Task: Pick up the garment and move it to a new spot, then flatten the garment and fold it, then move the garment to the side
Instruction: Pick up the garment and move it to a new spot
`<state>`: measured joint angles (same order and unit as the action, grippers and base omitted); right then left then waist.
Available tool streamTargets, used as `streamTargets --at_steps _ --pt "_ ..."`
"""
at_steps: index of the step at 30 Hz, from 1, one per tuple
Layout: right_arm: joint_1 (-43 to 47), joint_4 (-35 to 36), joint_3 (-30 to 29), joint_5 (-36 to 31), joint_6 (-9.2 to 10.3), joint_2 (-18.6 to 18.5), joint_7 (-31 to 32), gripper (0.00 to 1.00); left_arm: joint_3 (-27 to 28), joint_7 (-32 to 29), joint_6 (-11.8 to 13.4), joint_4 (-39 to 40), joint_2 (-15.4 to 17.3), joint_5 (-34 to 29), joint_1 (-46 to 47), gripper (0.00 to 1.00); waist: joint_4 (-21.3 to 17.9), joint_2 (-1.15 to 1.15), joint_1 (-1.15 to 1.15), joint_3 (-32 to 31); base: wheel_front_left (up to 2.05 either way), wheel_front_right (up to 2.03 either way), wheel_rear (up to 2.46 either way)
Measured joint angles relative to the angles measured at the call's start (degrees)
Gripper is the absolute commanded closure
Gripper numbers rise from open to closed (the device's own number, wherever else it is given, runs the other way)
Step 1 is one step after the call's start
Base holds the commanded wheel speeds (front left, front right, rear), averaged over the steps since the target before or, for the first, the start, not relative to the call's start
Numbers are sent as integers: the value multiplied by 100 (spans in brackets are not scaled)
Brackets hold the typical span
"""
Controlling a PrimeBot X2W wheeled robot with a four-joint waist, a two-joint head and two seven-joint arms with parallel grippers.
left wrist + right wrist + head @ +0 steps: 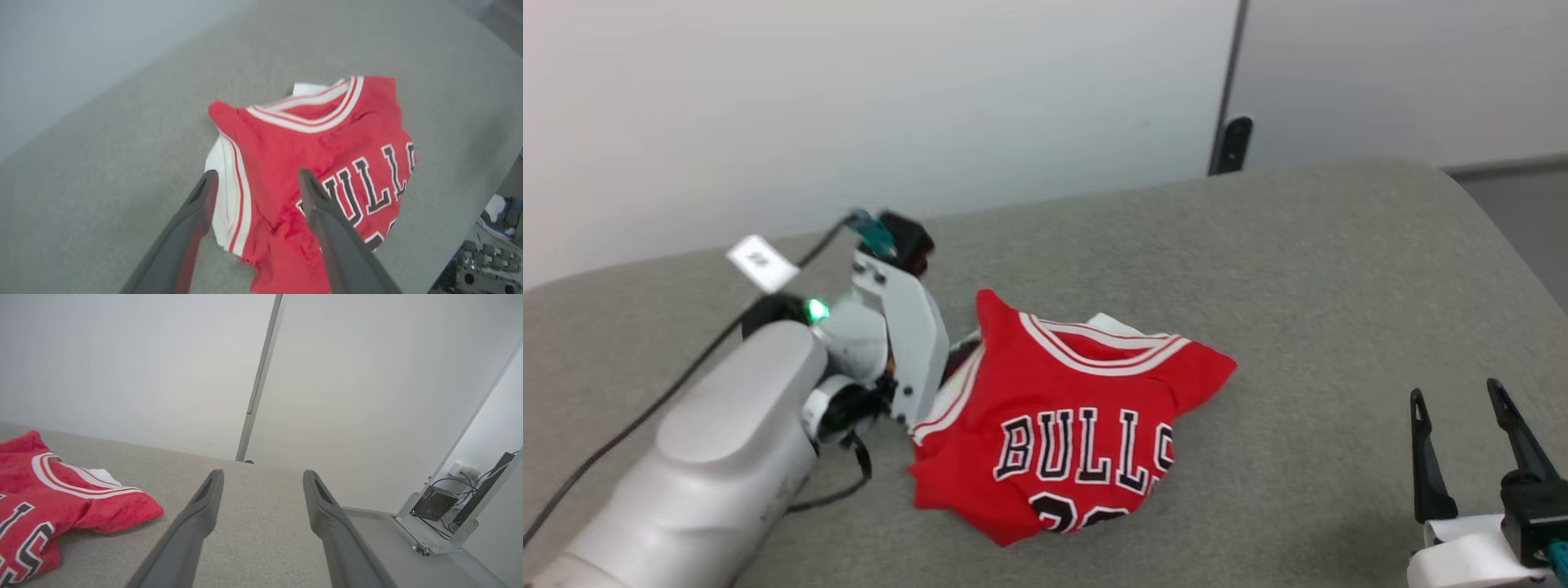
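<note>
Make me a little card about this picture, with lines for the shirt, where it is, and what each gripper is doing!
garment: red shirt with white striped trim and black "BULLS" lettering
garment state: crumpled, not flat, not folded
where: on the grey padded surface
left gripper: open, over the garment's white-striped edge, gripping nothing
right gripper: open, off to the garment's right, not touching it
behind: pale wall

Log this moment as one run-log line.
red Bulls jersey: crumpled on grey table, unfolded | left gripper: fingers open above jersey | right gripper: open, apart from jersey
</note>
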<state>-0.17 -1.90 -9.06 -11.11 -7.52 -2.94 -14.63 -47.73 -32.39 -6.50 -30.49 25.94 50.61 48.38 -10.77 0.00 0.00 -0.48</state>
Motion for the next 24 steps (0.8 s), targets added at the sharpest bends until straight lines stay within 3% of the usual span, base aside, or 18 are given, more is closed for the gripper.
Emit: streamTargets --at_steps 14,17,24 --pt "323 226 181 57 0 1 -35 0 817 3918 158 1304 544 -680 -1144 0 670 0 0 -274 0 0 0" --pt "361 243 180 83 0 -2 -47 0 914 4430 328 1447 566 -728 -1611 0 822 0 0 -316 0 0 0" --pt "456 230 174 137 0 -1 -49 0 1260 4726 745 1723 493 -814 -2640 0 1194 0 0 -440 0 0 0"
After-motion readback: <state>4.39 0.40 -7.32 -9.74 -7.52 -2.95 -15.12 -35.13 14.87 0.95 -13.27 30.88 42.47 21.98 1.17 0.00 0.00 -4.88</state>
